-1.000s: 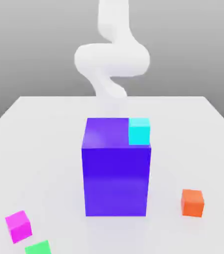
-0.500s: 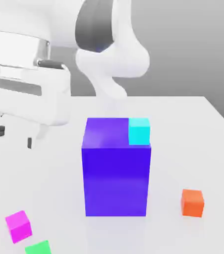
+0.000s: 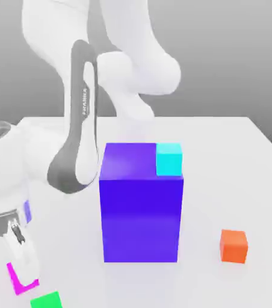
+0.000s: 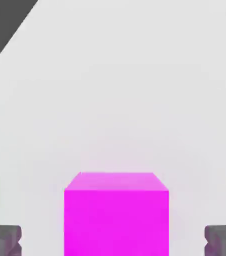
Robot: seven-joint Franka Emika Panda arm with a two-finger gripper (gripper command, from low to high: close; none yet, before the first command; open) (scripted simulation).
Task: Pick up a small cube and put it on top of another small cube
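"FRANKA" lettered on the arm's dark band. Gripper spread wide. Magenta cube between the fingertips, a gap on each side, touching neither. Near the hand: green cube. Well apart from it: orange cube; cyan cube on the blue block.

Magenta cube, green cube, orange cube, cyan cube, blue-violet block, white table.

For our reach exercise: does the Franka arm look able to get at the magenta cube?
Probably yes: the open pincer has its fingers either side of the magenta cube, nothing between.
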